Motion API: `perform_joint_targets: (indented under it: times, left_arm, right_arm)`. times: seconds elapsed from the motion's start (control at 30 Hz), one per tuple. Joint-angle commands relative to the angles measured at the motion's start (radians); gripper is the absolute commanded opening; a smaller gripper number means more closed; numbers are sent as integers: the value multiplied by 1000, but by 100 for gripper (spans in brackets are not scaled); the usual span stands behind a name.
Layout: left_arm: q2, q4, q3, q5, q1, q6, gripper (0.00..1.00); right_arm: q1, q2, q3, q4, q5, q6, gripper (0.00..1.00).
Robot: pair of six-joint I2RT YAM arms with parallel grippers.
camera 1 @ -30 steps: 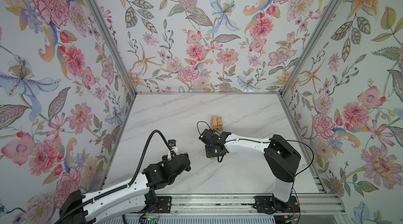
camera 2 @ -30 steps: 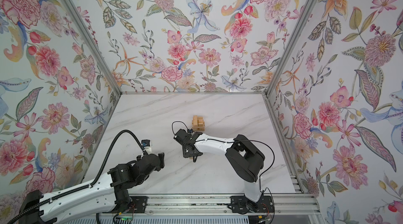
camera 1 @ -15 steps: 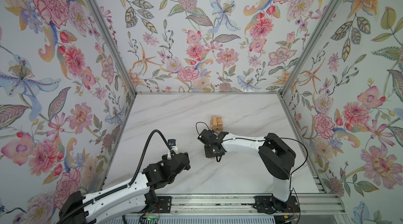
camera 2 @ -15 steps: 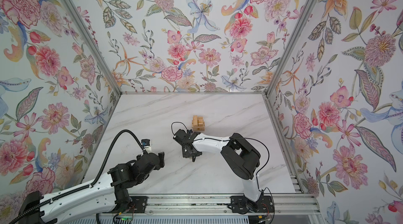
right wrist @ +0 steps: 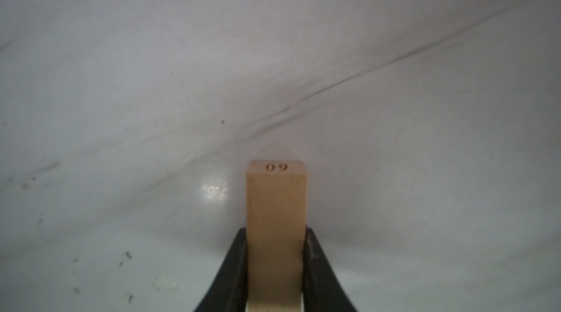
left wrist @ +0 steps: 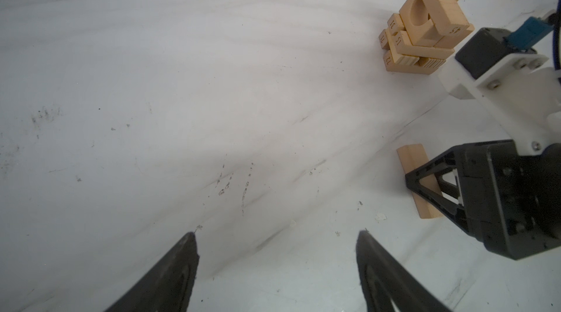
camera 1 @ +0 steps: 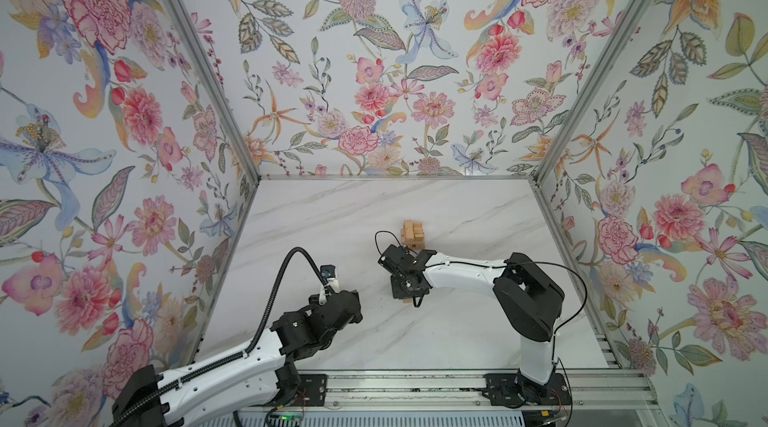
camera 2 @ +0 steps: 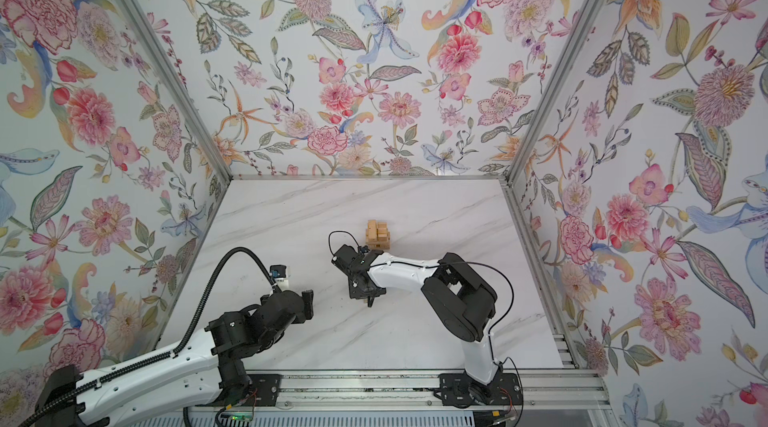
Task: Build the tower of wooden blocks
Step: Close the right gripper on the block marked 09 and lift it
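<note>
**A:** The right fingers (right wrist: 239, 252) are clamped tight on a plain light-tan wooden bar (right wrist: 276, 198), one on each long side, gripping it across its narrow width. That leaves the numbered end poking out in front.

**B:** Sensible hold, I'd say. A pinch across the width keeps the bar level for laying flat on a layer. Is it off the white marble-veined surface (camera 1: 332, 217)?

**A:** Can't tell. From the left wrist view it looks flat on the surface or barely above it.

**B:** And the compact tower of tan wooden blocks (camera 1: 412, 233)?

**A:** It stands just beyond the right wrist, toward the back. It's in crossed layers with a notched arch block (left wrist: 419, 15) standing on top.

**B:** That's close company, so I'd want a straight lift before any swing, or the wrist housing could clip the stack.

**A:** The left fingers (left wrist: 185, 252) are spread wide and holding nothing, hovering over bare surface near the front left.

**B:** Parked out of the way, I reckon, which keeps the lane clear.

**A:** There's plenty of room otherwise. The tower is well apart from the floral-papered walls (camera 1: 374, 71) on every side, with open surface to its left and behind it.

**B:** So the tight spot is only that gap between wrist and tower.
</note>
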Motion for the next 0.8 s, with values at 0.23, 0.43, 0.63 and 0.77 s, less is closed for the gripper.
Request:
perform_joint_targets:
  times: [0.23,0.43,0.63,0.77]
  left_arm:
    - [3,5,7,9,22,56,99]
    - [18,11,36,6,28,86,99]
    - [48,13,54,7,34,95,99]
    - [60,11,69,10,35,99,99]
  right_arm:
    - [-10,-9,19,-16,-3,-15,24]
    - [-14,-53,13,-16,3,-28,22]
    - [-26,-97,-3,-16,1,-44,21]
    - [-36,-133,-19,-16,-2,-50,21]
